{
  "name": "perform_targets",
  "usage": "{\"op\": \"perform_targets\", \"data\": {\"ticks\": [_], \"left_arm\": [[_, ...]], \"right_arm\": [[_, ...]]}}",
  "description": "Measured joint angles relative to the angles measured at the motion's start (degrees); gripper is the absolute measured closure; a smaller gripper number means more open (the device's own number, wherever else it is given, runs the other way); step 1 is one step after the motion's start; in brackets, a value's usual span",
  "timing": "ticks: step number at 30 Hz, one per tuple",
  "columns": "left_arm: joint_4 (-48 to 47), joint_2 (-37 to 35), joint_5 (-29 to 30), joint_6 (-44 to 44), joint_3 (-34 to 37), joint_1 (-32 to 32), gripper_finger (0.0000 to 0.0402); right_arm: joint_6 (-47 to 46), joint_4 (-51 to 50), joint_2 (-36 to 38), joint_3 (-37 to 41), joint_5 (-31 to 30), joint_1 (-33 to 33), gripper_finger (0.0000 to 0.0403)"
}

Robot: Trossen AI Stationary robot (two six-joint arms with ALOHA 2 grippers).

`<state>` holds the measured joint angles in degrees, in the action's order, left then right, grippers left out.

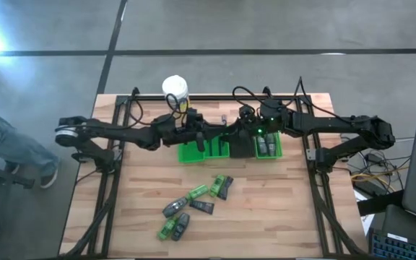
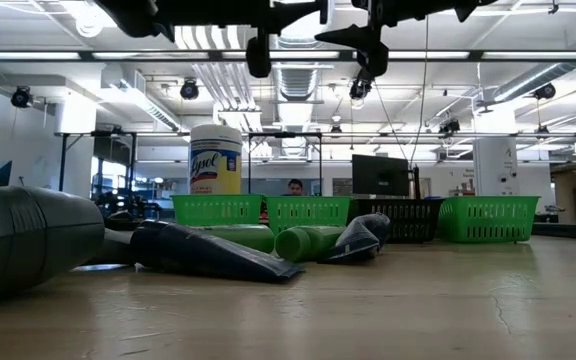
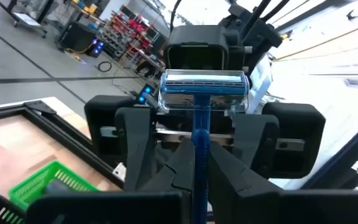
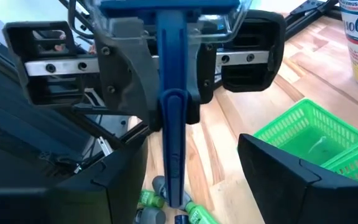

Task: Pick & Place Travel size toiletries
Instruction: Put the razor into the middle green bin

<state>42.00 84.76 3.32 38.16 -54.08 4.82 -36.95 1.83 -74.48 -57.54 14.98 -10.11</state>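
Two dark robot arms meet above a row of small trays on a wooden table, the left gripper (image 3: pixel 194 168) pinching a blue-handled razor (image 3: pixel 199 118).

The left gripper's fingers are pressed together on the razor's thin blue handle, and the clear-capped head points away from both grippers. The right gripper's fingers stand spread on either side of the handle; whether they touch it cannot be made out. From overhead both grippers blur into one dark mass over the green plastic mesh trays (image 1: pixel 191 152) and a black tray (image 1: pixel 240 147), so most of the razor is hidden there. Dark grey tubes (image 1: pixel 181 226) and bright green small bottles (image 1: pixel 197 191) lie scattered on the pale wooden tabletop (image 1: pixel 280 209), nearer the front edge. A white-lidded yellow-labelled wipes canister (image 1: pixel 175 89) stands behind the trays, partly covered by the left arm.
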Motion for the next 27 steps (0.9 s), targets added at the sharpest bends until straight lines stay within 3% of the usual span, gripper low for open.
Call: {"op": "perform_targets", "data": {"ticks": [7,20,27], "left_arm": [[-1.9,-0.5,-0.1,-0.5,-0.1,0.0,0.0380],[-6.7,-0.5,-0.7,-1.9,-0.1,0.0,0.0366],[-8.8,-0.6,-0.7,-2.8,-0.1,0.1,0.0340]], "right_arm": [[0.0,-1.7,0.0,0.0,0.0,0.0,0.0208],[1.2,-1.8,0.0,0.0,-1.2,0.0,0.0372],[0.1,-3.2,-0.6,0.0,-1.5,0.0,0.0379]]}}
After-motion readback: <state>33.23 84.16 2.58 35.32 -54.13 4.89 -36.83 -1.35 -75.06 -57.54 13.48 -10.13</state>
